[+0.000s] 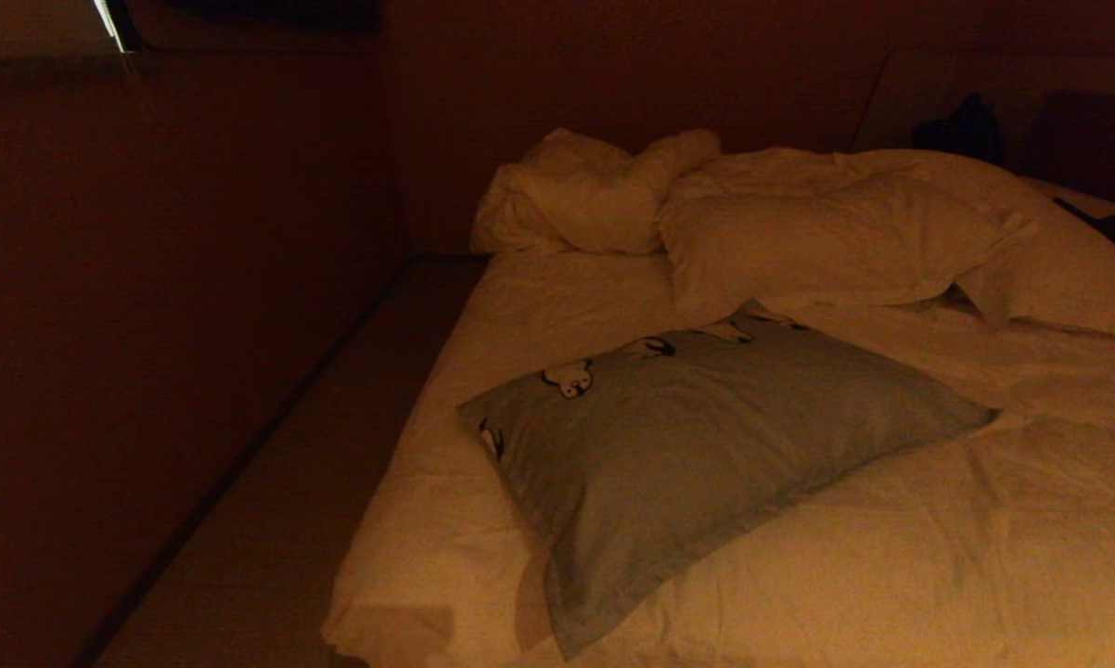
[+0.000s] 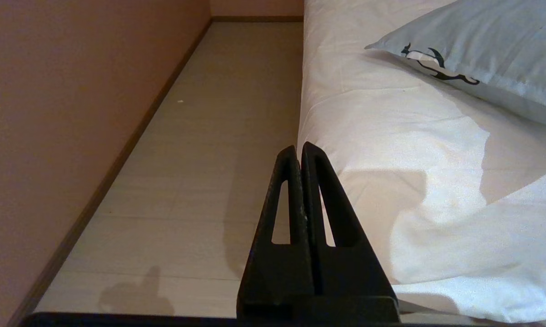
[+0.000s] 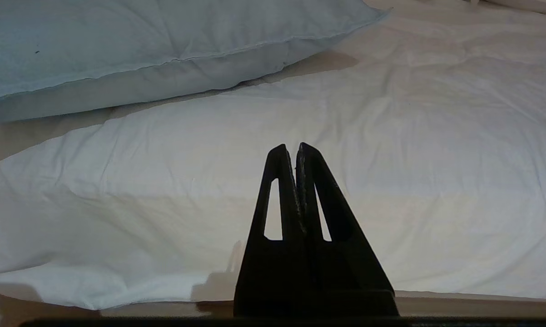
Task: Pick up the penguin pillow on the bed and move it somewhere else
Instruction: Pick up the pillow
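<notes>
One penguin pillow (image 1: pixel 697 455) on the bed (image 1: pixel 984 520), two white pillows (image 1: pixel 826 241); I see left claw (image 2: pixel 299 152) and right claw (image 3: pixel 291 152) closed, empty.

I can't read any words or numbers here; the pillow (image 1: pixel 706 445) only shows penguin drawings.

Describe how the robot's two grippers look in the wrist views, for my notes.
Both look alike. The left gripper and the right gripper are matte black, each with two tapered, wedge-shaped fingers narrowing to a tip and pierced by a long triangular cut-out, on a broad black base. No cables, labels or markings show. Neither arm appears in the head view.
</notes>
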{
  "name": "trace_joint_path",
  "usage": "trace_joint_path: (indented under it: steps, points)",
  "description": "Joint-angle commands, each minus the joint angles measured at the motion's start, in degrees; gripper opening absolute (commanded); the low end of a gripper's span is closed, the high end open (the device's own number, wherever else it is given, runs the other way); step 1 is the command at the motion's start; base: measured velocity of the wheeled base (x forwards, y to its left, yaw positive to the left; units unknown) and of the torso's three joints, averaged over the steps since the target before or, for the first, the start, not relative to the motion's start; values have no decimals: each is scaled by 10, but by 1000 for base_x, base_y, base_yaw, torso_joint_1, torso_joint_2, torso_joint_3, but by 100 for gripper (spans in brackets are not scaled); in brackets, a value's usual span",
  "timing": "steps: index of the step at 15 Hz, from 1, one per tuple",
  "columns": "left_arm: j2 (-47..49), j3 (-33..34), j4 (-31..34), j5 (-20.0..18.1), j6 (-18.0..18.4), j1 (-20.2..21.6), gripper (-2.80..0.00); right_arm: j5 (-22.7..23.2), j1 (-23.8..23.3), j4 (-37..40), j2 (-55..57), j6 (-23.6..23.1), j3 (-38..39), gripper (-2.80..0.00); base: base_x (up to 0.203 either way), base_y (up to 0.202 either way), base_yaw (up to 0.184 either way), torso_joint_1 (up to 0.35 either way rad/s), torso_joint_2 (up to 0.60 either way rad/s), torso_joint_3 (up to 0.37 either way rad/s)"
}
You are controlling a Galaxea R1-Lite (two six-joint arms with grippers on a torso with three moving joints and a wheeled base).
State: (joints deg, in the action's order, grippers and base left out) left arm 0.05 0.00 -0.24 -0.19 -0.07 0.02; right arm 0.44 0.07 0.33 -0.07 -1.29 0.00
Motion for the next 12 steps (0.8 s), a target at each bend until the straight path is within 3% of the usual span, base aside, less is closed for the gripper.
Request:
trace_joint_path:
  steps: [1, 12]
  points:
    - [0, 2, 0, 0, 0, 0, -280, 0, 0, 0, 0, 0, 0, -280, 0, 0, 0, 0, 0, 0]
    - [0, 2, 0, 0, 0, 0, -280, 1, 0, 5, 0, -6, -4, -280, 0, 0, 0, 0, 0, 0]
